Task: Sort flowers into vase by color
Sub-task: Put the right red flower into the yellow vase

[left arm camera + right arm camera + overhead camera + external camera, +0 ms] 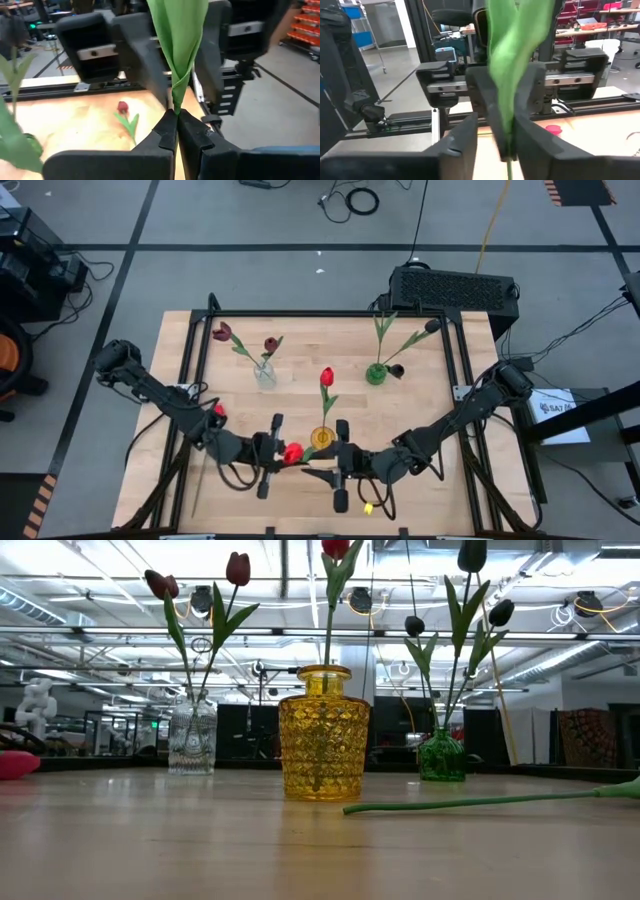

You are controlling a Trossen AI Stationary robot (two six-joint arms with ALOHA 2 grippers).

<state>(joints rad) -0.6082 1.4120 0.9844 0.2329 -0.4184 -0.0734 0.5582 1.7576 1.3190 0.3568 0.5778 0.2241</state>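
Note:
Near the table's near edge my left gripper (298, 458) and right gripper (318, 465) meet tip to tip, with one red tulip (292, 453) between them. Its green leaf (177, 45) rises large in both wrist views. The left gripper (176, 117) is shut on it, and the right gripper (497, 140) is closing around it. Just beyond them the yellow vase (322, 438) holds one red tulip (327, 377). The clear vase (264, 373) holds two maroon tulips. The green vase (376, 373) holds near-black ones. Another red head (218, 410) lies on the table by the left arm. My left gripper pinches the tulip between its two fingertips at the foot of the leaf, where it narrows to the stem (175, 104). The fingers come level from the table's left. My right gripper has the folded leaf (506, 132) between its fingers (470, 132), and the leaf is at one side of the gap. The fingers come level from the table's right.
A tulip lies flat on the table on the right arm's side, with its stem (470, 803) on the boards and its red head (122, 107) in the left wrist view. A small yellow thing (367, 508) sits near the near edge. A black box (455, 288) stands behind the table.

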